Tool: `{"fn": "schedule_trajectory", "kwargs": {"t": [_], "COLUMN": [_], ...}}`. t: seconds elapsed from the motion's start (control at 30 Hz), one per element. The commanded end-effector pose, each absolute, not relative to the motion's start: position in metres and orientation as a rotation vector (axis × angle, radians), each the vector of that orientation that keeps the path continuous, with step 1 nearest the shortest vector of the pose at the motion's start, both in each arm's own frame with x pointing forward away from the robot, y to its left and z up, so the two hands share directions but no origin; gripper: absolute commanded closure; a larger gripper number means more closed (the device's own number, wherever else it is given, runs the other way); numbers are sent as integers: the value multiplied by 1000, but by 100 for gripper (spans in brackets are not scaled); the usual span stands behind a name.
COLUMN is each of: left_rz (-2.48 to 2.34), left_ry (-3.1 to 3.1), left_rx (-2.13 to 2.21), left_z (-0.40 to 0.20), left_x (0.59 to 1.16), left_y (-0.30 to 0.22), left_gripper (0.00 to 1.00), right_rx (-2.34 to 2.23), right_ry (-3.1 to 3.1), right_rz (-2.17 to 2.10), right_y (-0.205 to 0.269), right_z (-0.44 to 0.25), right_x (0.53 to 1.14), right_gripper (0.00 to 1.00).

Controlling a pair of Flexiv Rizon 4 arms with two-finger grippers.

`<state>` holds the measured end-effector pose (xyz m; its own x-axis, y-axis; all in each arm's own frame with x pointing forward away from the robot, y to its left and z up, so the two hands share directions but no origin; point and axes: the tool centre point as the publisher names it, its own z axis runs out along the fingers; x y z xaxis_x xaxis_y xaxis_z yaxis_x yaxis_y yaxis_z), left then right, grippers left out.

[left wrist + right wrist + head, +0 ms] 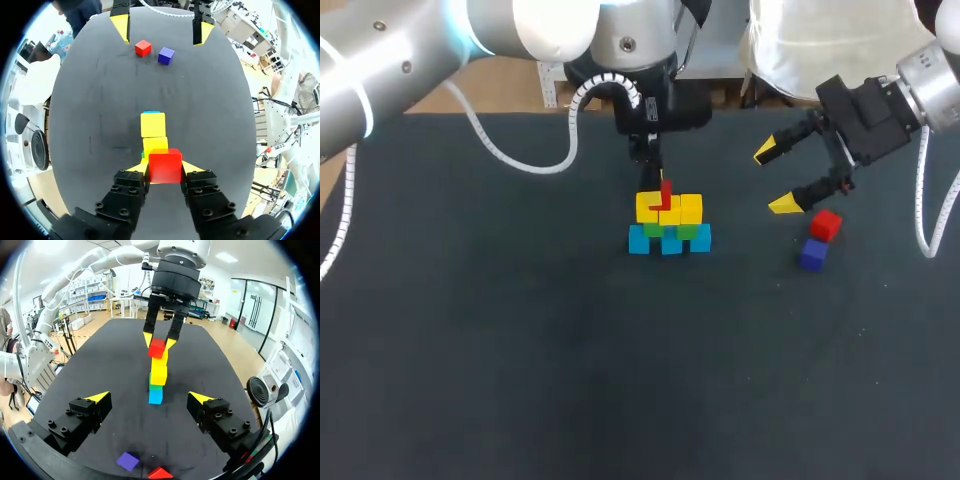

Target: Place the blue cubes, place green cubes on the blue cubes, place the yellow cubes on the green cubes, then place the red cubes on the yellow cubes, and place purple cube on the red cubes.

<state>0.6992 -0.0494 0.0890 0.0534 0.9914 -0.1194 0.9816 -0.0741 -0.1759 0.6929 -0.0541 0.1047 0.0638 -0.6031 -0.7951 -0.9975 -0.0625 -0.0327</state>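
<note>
At the table's middle stands a stack with blue cubes (669,241) at the bottom, green cubes (671,230) on them and yellow cubes (670,208) on top. My left gripper (657,184) comes down from behind and is shut on a red cube (165,166), held at the top of the yellow cubes (153,125); I cannot tell if it touches them. My right gripper (781,178) hangs open to the stack's right, above and just to the left of a loose red cube (826,224) and a purple cube (813,254). In the right wrist view the held red cube (157,348) tops the stack.
The dark mat (520,340) is bare in front of and left of the stack. In the left wrist view the loose red cube (143,48) and purple cube (166,55) lie beyond the stack, under my right gripper's yellow fingertips (121,26).
</note>
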Motion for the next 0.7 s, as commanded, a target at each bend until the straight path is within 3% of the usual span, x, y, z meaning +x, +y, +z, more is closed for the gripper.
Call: {"fn": "schedule_trajectory", "kwargs": {"t": [0.03,0.7], "left_rz": [325,307], "left_ry": [-2099,-2106], "left_rx": [-2247,-2258], "left_z": [88,87], "left_x": [702,709], "left_y": [-50,-51], "left_gripper": [100,100], "right_rx": [-1734,-1734], "right_ry": [1601,1601], "right_rz": [827,827], "right_y": [-54,-54], "right_z": [104,104], "right_x": [693,693], "right_gripper": [0,0]}}
